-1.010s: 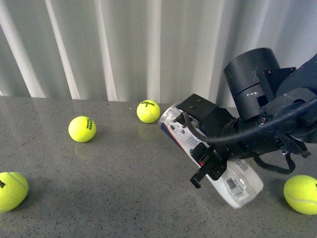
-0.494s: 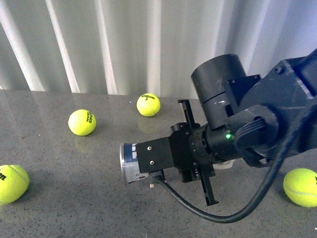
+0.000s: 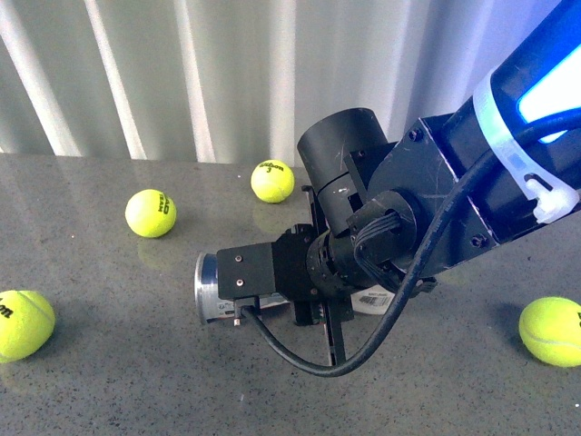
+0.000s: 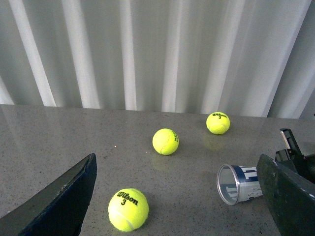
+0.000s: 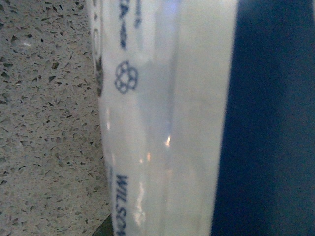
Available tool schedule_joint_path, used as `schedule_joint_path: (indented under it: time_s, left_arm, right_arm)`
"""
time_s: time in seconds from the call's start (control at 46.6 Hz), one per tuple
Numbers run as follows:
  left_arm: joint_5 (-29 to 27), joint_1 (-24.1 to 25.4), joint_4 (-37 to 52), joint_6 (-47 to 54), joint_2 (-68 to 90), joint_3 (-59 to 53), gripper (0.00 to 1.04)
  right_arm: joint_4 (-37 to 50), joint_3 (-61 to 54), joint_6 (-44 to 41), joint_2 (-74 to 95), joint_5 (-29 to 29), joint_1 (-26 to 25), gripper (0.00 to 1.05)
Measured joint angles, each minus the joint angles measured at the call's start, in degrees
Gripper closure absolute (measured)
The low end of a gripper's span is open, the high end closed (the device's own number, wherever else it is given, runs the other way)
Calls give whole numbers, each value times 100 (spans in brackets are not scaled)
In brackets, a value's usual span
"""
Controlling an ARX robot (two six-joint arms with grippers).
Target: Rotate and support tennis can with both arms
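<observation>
Worktop [image 3: 109,381]: four tennis balls [image 3: 151,213], one tennis can [image 3: 211,289]; can horizontal, open end showing empty; right pincer [image 3: 325,282] clamped round it; left pincer [image 4: 176,162] spread wide, holding nothing.

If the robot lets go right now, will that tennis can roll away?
Probably. The tennis can is a round tube lying sideways near the smooth table, so it could roll. It looks empty through its open end, so it is likely light and easy to nudge. Its glossy plastic might slip in the right gripper.
</observation>
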Motion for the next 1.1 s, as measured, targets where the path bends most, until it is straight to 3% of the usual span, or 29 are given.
schedule_joint_path:
  time_s: [0.107, 0.172, 0.451, 0.666, 1.095]
  left_arm:
    - [0, 0, 0, 0, 0, 0, 7]
    - [0, 0, 0, 0, 0, 0, 7]
    - [0, 0, 0, 0, 0, 0, 7]
    - [0, 0, 0, 0, 0, 0, 7]
    - [0, 0, 0, 0, 0, 0, 7]
  right_arm:
    - [-138, -31, 155, -33, 26, -4, 82]
    - [-240, -70, 164, -79, 24, -20, 77]
    - [-260, -483, 39, -238, -131, -153, 41]
    - [-365, -640, 214, -483, -328, -308, 5]
    - [-549, -997, 752, -1224, -883, -299, 7]
